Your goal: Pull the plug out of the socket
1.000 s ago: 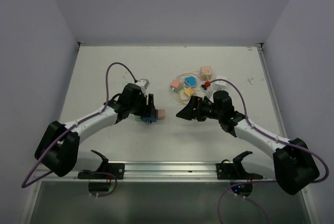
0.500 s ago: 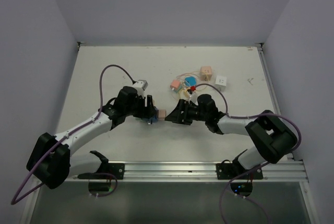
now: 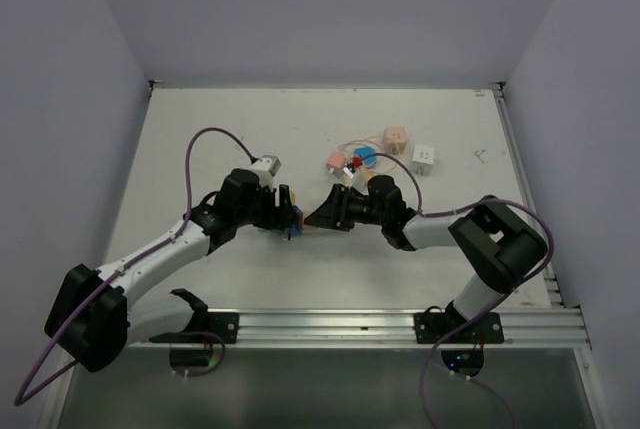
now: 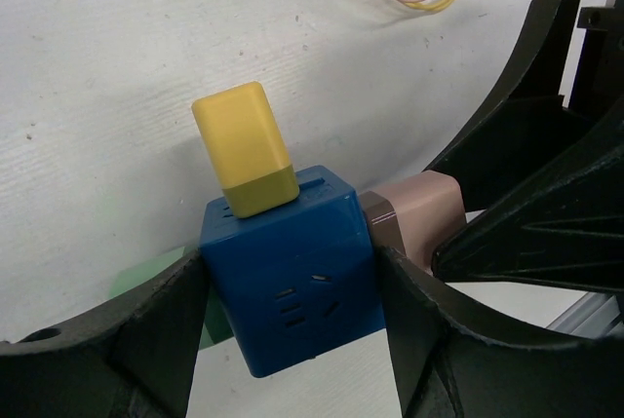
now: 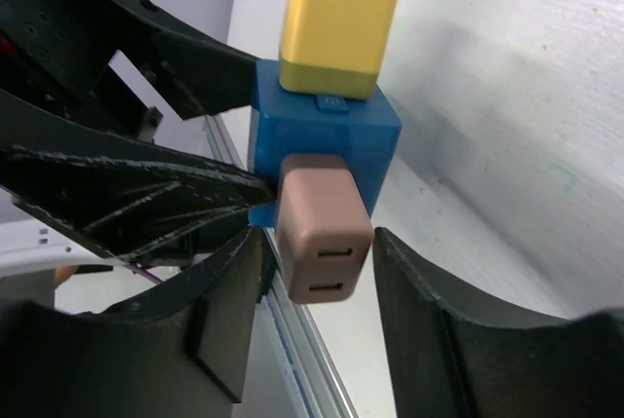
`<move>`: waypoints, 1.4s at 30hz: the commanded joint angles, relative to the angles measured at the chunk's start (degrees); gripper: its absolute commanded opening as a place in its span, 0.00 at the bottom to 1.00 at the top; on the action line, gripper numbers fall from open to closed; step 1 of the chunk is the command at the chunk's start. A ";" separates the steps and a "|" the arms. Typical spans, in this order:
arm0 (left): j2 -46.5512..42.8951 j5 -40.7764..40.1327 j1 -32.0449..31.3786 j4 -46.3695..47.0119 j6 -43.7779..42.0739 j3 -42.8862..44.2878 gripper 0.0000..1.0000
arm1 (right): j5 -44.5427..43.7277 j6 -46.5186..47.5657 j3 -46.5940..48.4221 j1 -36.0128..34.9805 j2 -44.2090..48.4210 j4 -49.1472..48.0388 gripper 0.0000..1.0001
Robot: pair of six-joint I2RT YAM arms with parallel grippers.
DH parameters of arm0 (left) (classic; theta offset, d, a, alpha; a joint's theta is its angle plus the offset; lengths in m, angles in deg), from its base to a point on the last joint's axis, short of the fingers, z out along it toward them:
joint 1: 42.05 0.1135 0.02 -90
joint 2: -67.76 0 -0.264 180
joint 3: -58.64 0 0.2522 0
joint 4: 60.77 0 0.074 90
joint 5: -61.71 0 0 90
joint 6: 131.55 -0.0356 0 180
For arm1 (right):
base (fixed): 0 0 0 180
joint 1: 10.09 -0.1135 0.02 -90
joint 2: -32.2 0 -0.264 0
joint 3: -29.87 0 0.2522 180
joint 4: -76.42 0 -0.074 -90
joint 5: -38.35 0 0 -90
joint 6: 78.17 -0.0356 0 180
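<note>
My left gripper [image 4: 292,313] is shut on a blue socket cube [image 4: 292,262], its fingers pressed on two opposite sides. A yellow plug [image 4: 242,145] sticks out of the cube's top face. A pink plug [image 5: 322,233] sticks out of the side facing my right arm. My right gripper [image 5: 320,264] straddles that pink plug, a finger on each side with narrow gaps showing, so it is open. In the top view both grippers meet at the middle of the table, the left gripper [image 3: 283,211] on the left and the right gripper [image 3: 327,213] on the right, with the cube [image 3: 291,219] between them.
Behind the grippers lies a cluster of small plugs with thin looped cords [image 3: 352,161], a beige cube [image 3: 395,137] and a white cube [image 3: 424,156]. An aluminium rail [image 3: 320,325] runs along the near edge. A green plug sticks out of the blue cube's side away from my right arm.
My right arm has swung left to the cube and its jaws have narrowed round the pink plug. The left gripper kept its hold and shifted slightly.
</note>
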 commanded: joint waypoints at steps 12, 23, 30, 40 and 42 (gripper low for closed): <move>-3.33 -3.94 -0.23 1.09 2.31 -0.54 0.00 | 4.55 -1.48 -2.03 0.16 -4.12 -13.62 0.00; -0.17 -17.39 -0.14 -9.02 0.64 0.95 0.00 | 7.09 3.53 -6.25 9.11 4.13 -3.52 0.00; 4.40 -21.53 -0.23 -13.94 3.00 4.02 0.00 | 5.87 9.51 -4.67 11.23 9.14 10.37 0.00; 5.28 -18.10 -0.93 -15.35 3.89 12.02 0.00 | 0.69 15.31 0.25 16.31 18.28 25.83 0.00; 4.32 -17.58 -0.93 -15.62 3.10 12.46 0.00 | -0.63 16.01 1.21 18.78 19.61 27.86 0.00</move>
